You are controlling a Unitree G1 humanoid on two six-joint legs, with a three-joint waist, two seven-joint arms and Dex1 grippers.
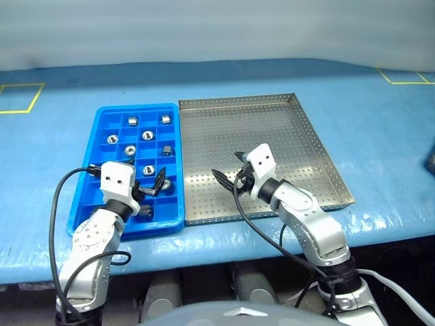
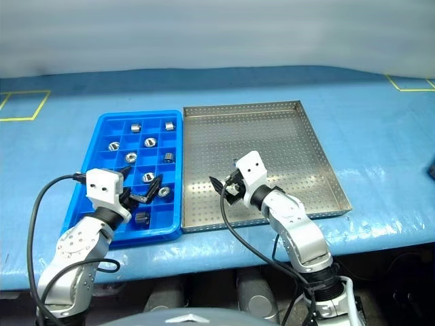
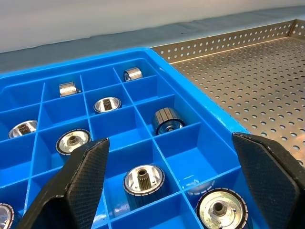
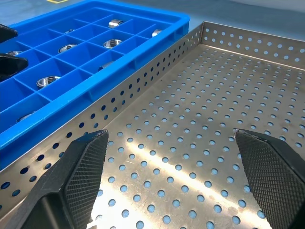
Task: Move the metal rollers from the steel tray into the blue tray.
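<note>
The perforated steel tray (image 1: pixel 272 129) is lying on the blue surface (image 1: pixel 380 136), its dotted silver base sitting bare. Touching its left rim, the glossy blue tray (image 1: pixel 102 136) of square plastic cells is holding the metal rollers (image 3: pixel 143 181), ribbed shiny rings. The left pincer (image 1: pixel 155 185) is hovering released over that grid; the right pincer (image 1: pixel 230 170) is gaping above the steel tray's near-left part.

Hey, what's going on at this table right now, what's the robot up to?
A two-armed robot is sorting metal rollers into a blue tray. The steel tray beside it looks emptied, with the rollers sitting in the blue compartments. The left gripper hangs over the blue tray's near end and the right gripper over the steel tray, both with jaws open and holding nothing.
</note>
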